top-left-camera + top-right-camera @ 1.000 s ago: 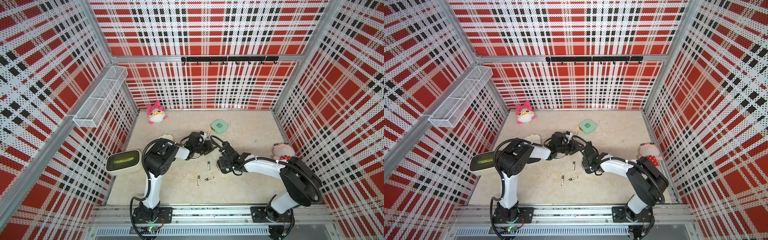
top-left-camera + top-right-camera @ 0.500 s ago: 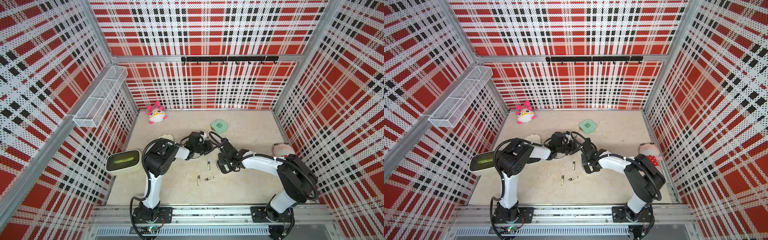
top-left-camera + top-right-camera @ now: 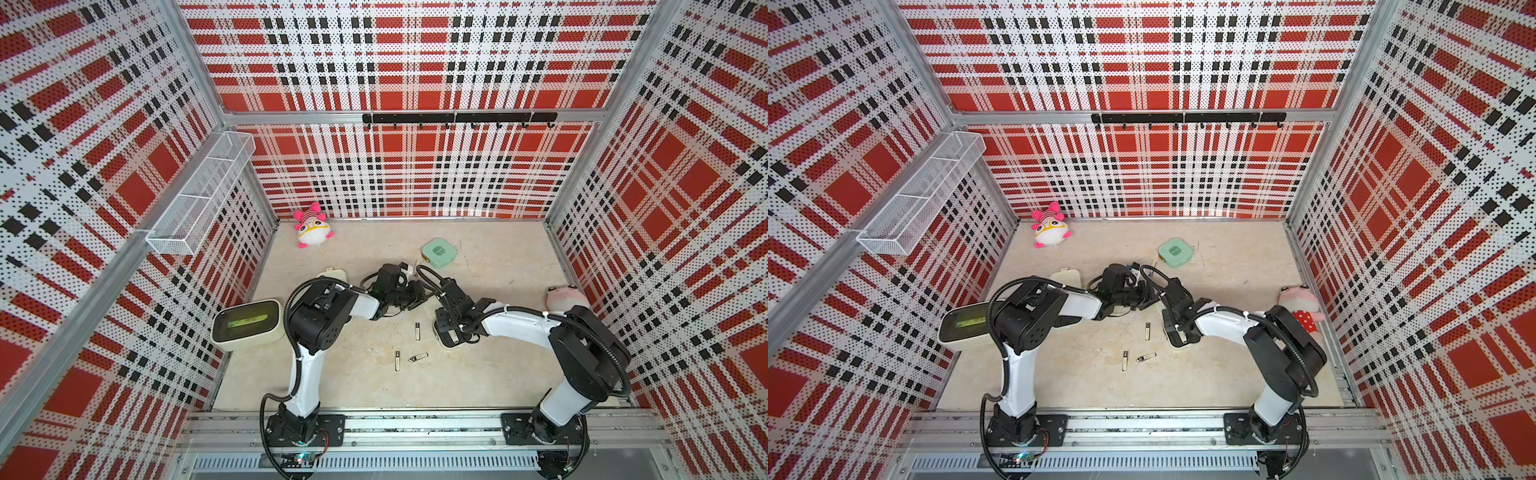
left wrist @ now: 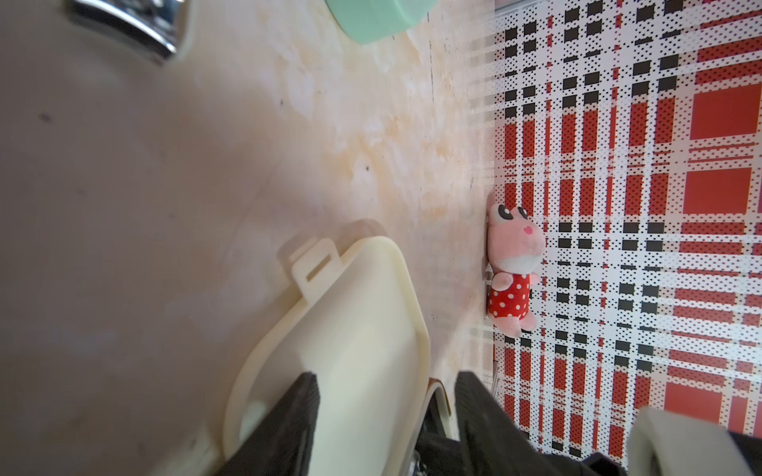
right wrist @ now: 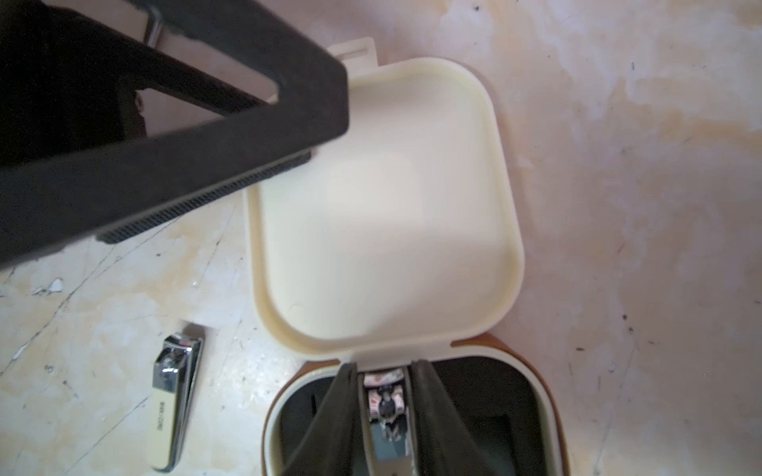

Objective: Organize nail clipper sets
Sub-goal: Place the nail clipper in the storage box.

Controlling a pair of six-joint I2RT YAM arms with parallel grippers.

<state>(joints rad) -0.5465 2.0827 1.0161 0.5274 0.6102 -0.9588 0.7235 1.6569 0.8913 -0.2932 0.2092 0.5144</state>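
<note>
Only my right wrist view shows this: my right gripper (image 5: pixel 383 366) has closed narrow on a silver clipper (image 5: pixel 385 406) over the black tray (image 5: pixel 486 395) of the open cream case (image 5: pixel 383 206). In both top views my wrist hides that. My left gripper (image 4: pixel 385 383) stands part open at the lid. My 2 arms reach low to mid-table. The mint case (image 3: pixel 439 252) sits closed behind.

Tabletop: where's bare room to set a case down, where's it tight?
Free: the back strip between the pink-white plush and the mint case; the stretch from the mint case to the polka-dot plush; the front band between the loose clippers and the rail. Tight: the centre, where left pincer and right pincer crowd the open cream case.
</note>
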